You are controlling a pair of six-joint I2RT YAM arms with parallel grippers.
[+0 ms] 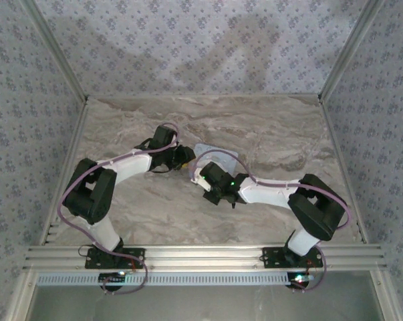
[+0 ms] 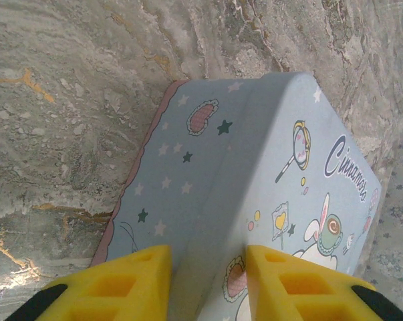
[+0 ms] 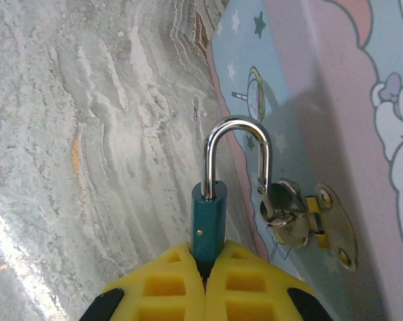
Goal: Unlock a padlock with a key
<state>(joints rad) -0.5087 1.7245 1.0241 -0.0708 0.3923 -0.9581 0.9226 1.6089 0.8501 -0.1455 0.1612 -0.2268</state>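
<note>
Right end effector (image 3: 204,267) clenched on the padlock (image 3: 208,224) body; padlock sits at the hasp (image 3: 321,224) on the tin (image 3: 335,100). Shackle (image 3: 236,127) looks sprung: one leg in the body, free leg hooked through the hasp loop. Left end effector (image 2: 208,257) part open at the edge of the tin, bracing it on the desk (image 3: 87,134). We read the step as unhooking: we swing the body and slide the free leg out along its own curve, no yanking or the tin shifts. Room: bare desk on the side away from the tin, so we retreat there. Tin face is just beside the shackle. Arms near each other mid-desk, walls (image 1: 27,100) well apart
</note>
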